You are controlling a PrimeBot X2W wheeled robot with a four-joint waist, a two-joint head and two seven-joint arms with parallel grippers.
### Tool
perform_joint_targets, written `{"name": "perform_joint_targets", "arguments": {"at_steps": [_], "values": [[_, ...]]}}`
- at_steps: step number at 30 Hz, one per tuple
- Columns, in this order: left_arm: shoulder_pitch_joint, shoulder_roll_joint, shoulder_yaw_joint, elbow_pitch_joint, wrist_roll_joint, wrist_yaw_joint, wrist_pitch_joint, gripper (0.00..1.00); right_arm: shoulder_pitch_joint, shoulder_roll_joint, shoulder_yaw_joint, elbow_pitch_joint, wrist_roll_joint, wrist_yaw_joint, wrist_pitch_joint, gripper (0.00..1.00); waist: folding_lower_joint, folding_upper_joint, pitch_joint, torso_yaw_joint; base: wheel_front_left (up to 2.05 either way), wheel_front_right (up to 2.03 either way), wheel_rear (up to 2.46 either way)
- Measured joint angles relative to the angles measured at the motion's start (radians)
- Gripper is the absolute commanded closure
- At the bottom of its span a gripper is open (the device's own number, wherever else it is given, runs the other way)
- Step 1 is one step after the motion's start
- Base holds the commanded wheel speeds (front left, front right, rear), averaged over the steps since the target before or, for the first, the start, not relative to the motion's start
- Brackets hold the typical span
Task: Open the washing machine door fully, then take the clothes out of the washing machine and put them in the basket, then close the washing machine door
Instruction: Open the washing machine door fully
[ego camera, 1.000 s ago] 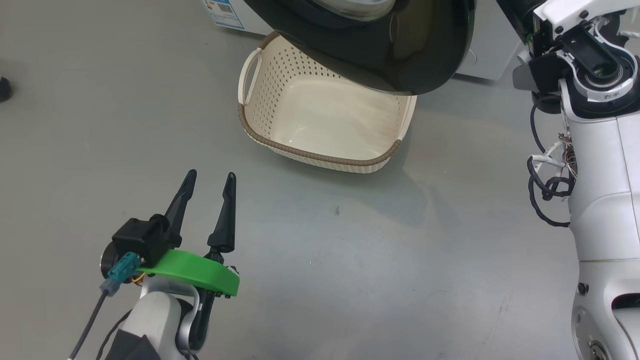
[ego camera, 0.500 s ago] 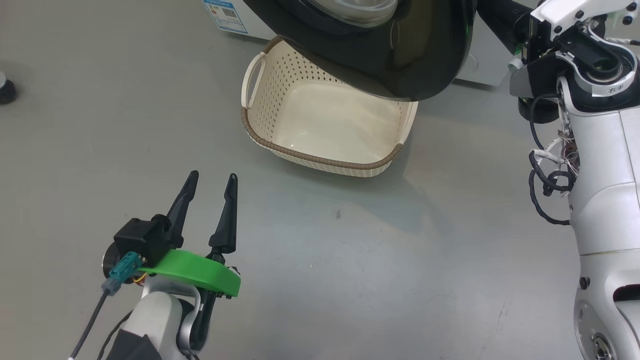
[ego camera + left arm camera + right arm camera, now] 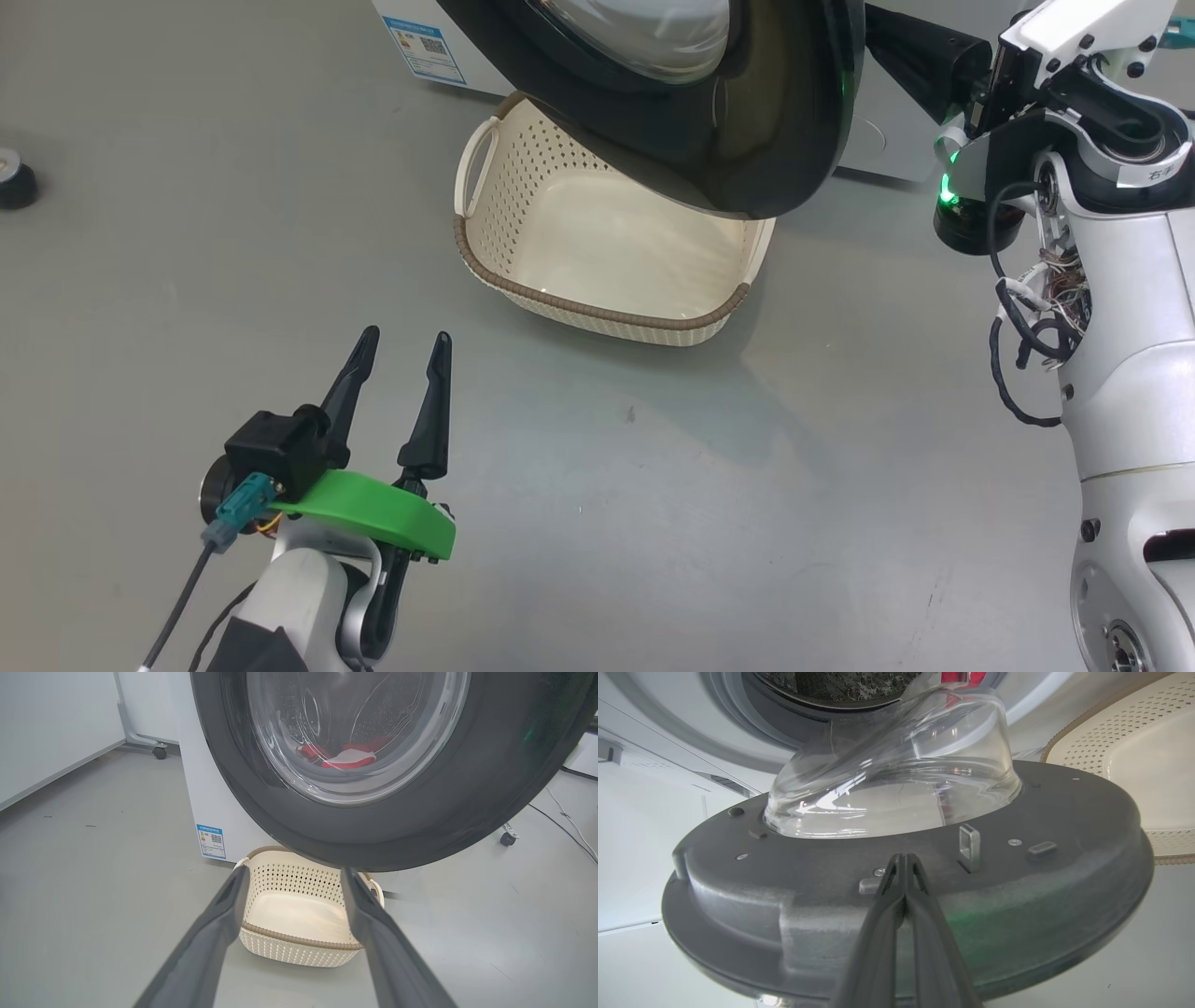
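Left gripper [image 3: 407, 338] lower left, fingers spread wide, empty; right gripper [image 3: 903, 859] pinched shut, tips at washing machine door [image 3: 831, 914] inner face, basket [image 3: 597, 313] beneath.

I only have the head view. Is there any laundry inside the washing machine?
Observer: Yes. The left wrist view shows red and white clothes inside the washing machine, seen through the glass of the washing machine door.
Operator: Is the right gripper open?
Observer: No. The right gripper is shut, its tips at the door's grey inner face.
Operator: Anything beside it?
Observer: A metal latch loop stands just right of the tips in the right wrist view.
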Motion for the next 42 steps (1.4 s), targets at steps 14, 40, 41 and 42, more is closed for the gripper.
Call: {"name": "perform_joint_targets", "arguments": {"at_steps": [14, 40, 41, 42], "values": [[0.000, 0.000, -0.010, 0.002, -0.001, 0.007, 0.000, 0.00, 0.000, 0.000, 0.081, 0.048, 0.068, 0.000, 0.052, 1.00, 0.0000, 0.0000, -0.013, 0.018, 0.00, 0.00, 0.00], [0.001, 0.000, -0.016, 0.001, -0.001, 0.012, 0.000, 0.00, 0.037, -0.002, 0.322, 0.034, 0.243, -0.001, 0.100, 1.00, -0.0001, 0.0000, -0.034, 0.030, 0.00, 0.00, 0.00], [0.001, 0.000, -0.017, 0.001, -0.001, 0.012, 0.000, 0.00, 0.039, -0.003, 0.337, 0.030, 0.253, -0.001, 0.102, 1.00, -0.0001, 0.0000, -0.035, 0.031, 0.00, 0.00, 0.00], [0.001, 0.000, -0.018, 0.001, -0.001, 0.012, 0.000, 0.00, 0.043, -0.003, 0.355, 0.024, 0.261, -0.001, 0.105, 1.00, -0.0001, 0.0000, -0.036, 0.031, 0.00, 0.00, 0.00]]}}
